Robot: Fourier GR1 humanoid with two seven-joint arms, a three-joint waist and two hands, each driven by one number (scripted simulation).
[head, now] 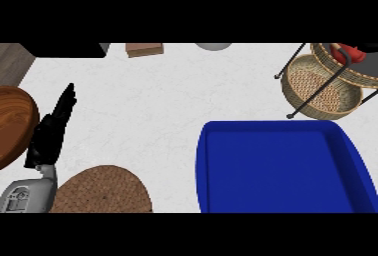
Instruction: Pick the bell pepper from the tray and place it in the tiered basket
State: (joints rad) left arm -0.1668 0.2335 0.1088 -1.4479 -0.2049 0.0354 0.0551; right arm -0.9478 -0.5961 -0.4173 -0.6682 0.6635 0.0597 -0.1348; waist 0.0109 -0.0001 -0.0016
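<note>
The white, faintly marbled counter [148, 105] filled most of the view, with a strip of grey wood floor [13, 62] showing at the far left corner. A brown wooden plate [13, 122] lay just left of the left hand [50, 132], which rested on the counter with its black fingers straight and together, holding nothing. Just below and right of that hand sat a round woven mat [102, 192]. Well to its right stood the blue tray [277, 167], nothing showing in it. Farther right and beyond stood the tiered basket [321, 92], the red bell pepper [353, 54] lying in its upper tier. The right hand did not show.
</note>
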